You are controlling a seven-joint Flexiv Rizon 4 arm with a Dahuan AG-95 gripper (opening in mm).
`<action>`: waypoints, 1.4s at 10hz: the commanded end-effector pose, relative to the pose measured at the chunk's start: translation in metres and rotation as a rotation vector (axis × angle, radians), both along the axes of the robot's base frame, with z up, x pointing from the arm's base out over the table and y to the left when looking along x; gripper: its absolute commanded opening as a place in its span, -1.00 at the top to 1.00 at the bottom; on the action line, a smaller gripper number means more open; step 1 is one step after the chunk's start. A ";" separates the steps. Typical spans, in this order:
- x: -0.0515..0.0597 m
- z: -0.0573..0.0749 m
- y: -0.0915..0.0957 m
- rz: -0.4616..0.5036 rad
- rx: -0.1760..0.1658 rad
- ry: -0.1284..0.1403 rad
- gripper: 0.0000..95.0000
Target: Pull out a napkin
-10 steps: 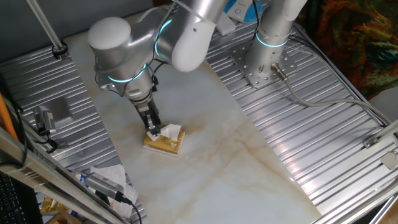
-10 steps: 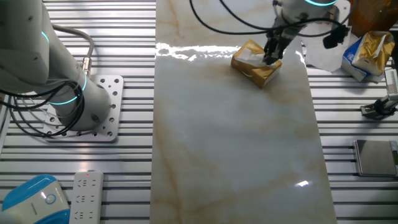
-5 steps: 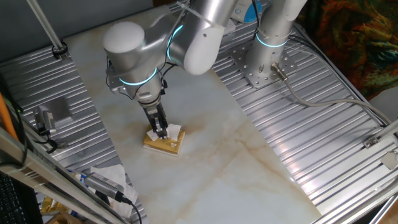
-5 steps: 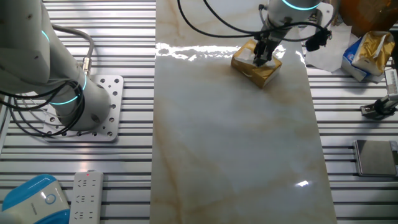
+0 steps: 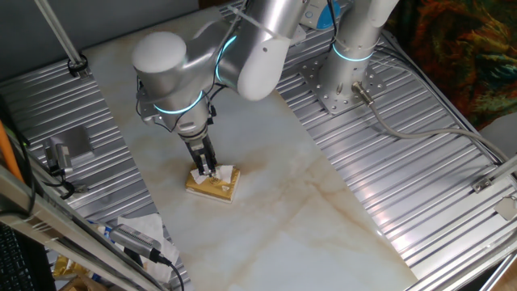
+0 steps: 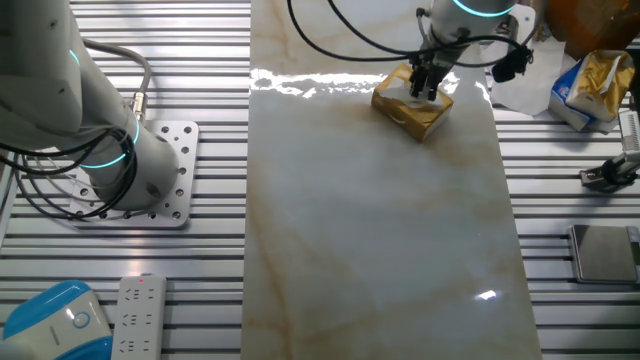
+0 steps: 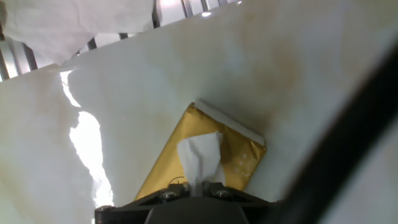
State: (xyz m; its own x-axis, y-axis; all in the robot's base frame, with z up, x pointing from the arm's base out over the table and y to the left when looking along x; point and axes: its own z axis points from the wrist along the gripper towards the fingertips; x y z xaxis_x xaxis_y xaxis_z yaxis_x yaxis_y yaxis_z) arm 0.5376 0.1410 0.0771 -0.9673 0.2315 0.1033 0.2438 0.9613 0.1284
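A flat tan-yellow box [image 5: 212,188] lies on the marble table top, and a white napkin [image 5: 224,172] sticks up from its slot. My gripper [image 5: 210,171] points down onto the top of the box, its fingers together on the napkin. In the hand view the napkin [image 7: 200,157] rises from the box [image 7: 239,155] straight into my gripper [image 7: 194,186], pinched between the two fingers. The other fixed view shows my gripper [image 6: 424,93] on top of the box [image 6: 415,112], with a bit of the napkin [image 6: 403,92] beside it.
A wrinkly white paper heap [image 5: 139,226] lies off the marble edge near the box; it also shows in the other fixed view [image 6: 520,85] and the hand view [image 7: 74,22]. A second arm's base [image 5: 339,81] stands on the ribbed metal surface. A gold bag [image 6: 600,80] sits nearby.
My gripper moved slightly over the box, then stayed nearly still there with the napkin between the fingers. The box has not moved.
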 end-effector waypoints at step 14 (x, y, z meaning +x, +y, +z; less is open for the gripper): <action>-0.043 0.114 -0.137 0.196 -0.129 0.021 1.00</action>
